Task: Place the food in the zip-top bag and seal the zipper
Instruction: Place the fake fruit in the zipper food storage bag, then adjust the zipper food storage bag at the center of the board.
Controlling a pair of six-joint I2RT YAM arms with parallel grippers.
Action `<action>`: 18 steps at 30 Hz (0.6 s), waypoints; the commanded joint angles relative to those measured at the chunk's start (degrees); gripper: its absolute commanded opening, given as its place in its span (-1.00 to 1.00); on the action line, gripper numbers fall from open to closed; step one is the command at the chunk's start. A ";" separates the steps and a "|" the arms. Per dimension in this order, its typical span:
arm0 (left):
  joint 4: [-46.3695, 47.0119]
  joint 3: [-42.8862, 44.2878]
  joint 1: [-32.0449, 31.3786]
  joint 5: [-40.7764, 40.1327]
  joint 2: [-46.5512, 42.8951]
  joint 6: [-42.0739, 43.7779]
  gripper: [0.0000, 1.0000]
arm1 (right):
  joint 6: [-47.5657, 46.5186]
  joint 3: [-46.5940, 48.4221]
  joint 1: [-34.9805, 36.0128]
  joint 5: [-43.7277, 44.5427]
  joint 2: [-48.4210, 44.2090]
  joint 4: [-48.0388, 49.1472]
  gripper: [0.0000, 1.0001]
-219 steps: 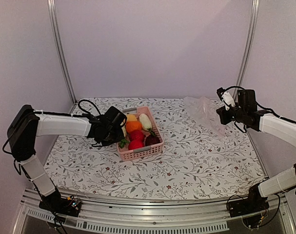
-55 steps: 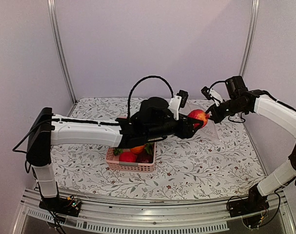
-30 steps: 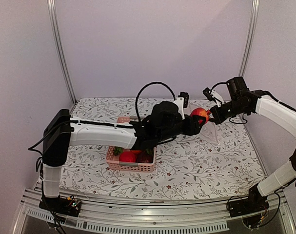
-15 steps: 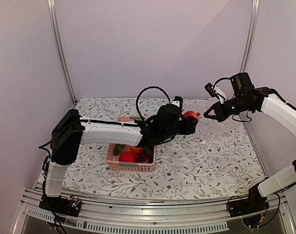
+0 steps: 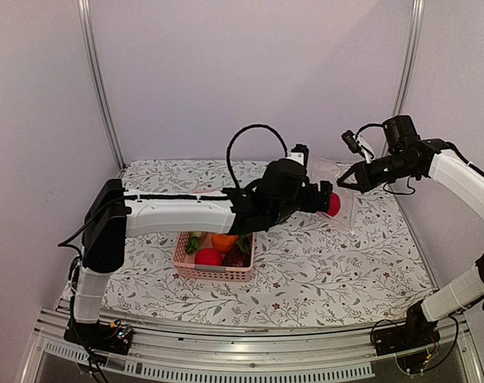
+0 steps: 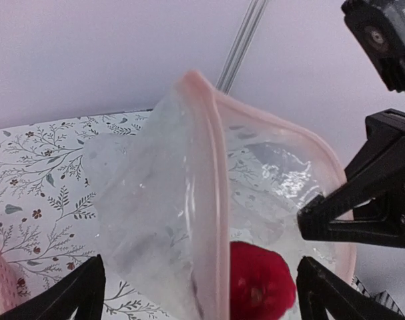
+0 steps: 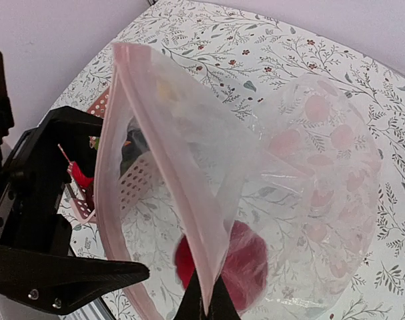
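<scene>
Clear crinkly zip-top bag (image 6: 142, 193), pink zipper (image 6: 214, 167) gaping, hangs pinched in the closed right gripper (image 7: 203, 301). Smooth round red food (image 6: 259, 287) lies inside; left gripper (image 6: 199, 283) spread wide at its mouth

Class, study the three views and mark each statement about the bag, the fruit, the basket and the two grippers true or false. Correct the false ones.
1. The red fruit lies inside the zip-top bag. True.
2. The left gripper is clamped on the red fruit. False: its jaws stand open at the bag's mouth, and the fruit lies free in the bag.
3. The right gripper pinches the edge of the bag's mouth. True.
4. The pink basket is empty. False: it holds an orange and red pieces.
5. The bag lies flat on the table with its mouth closed. False: it is held up and its mouth gapes open.
</scene>
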 commanded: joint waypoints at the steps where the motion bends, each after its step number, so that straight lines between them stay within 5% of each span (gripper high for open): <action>1: -0.41 -0.09 -2.83 -2.65 -6.83 5.74 0.99 | 1.44 1.20 -0.72 -1.05 0.88 0.47 -1.00; 6: 1.29 -4.23 -5.45 -4.21 -12.14 8.48 0.99 | 1.45 1.53 -0.76 -0.46 1.69 1.18 -1.00; 11: -7.23 -8.58 -5.52 -7.69 -14.92 -8.28 0.66 | 2.21 1.35 -0.75 0.94 1.36 2.61 -1.00; 18: -21.98 5.62 -5.35 -6.77 -5.20 -20.08 0.44 | 3.64 0.61 -0.60 0.24 2.10 4.50 -1.00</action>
